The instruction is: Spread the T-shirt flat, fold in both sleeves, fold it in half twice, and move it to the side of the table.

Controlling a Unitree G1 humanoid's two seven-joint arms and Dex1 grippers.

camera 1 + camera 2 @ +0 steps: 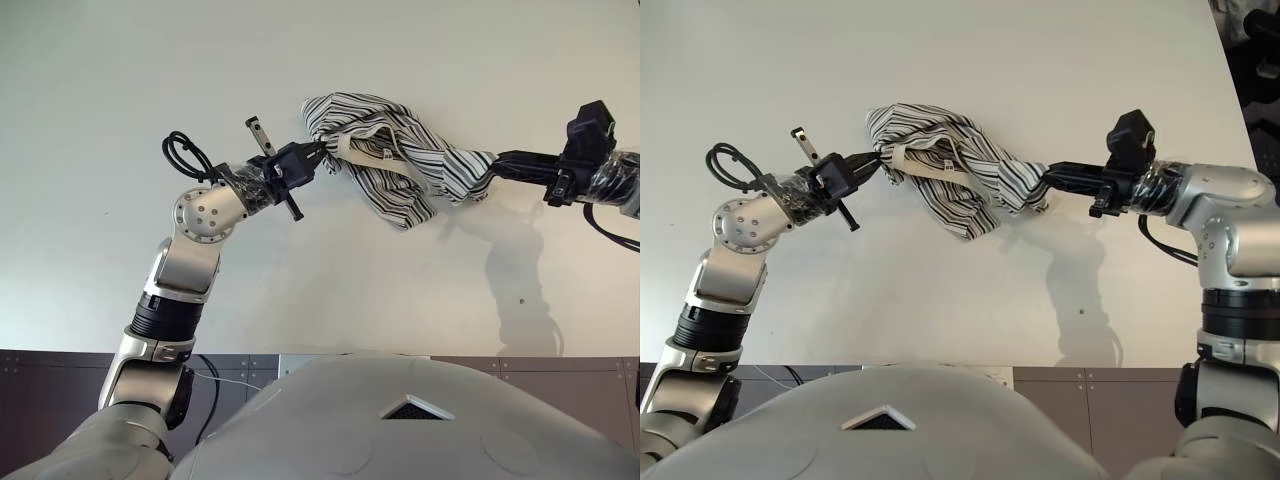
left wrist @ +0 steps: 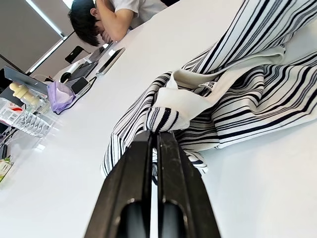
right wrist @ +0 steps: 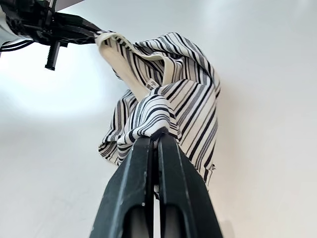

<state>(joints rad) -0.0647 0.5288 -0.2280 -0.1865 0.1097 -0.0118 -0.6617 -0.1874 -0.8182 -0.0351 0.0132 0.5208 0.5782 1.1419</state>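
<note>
Hanging bunched between both claws, the striped T-shirt (image 1: 395, 165) is crumpled, not spread. The left gripper (image 1: 318, 155) has its fingers pressed together, pinching a rolled fold of fabric right at the tips. The bulk of the shirt sits just beyond those tips, toward the right arm. The right gripper (image 1: 495, 165) is likewise clamped tight on a twisted corner of the shirt, and the cloth fans out from its tips toward the left claw. The two claws point at each other with the shirt strung between them as a loose wad that sags below the line joining the tips. A cream inner band (image 2: 198, 82) faces outward near the left claw's pinch point. The lowest folds lie about midway between the two claws, low over the white table (image 1: 100, 80); whether they touch it, cannot tell. A purple item (image 2: 59, 94) lies on the table well beyond the left claw, clear of the shirt.
</note>
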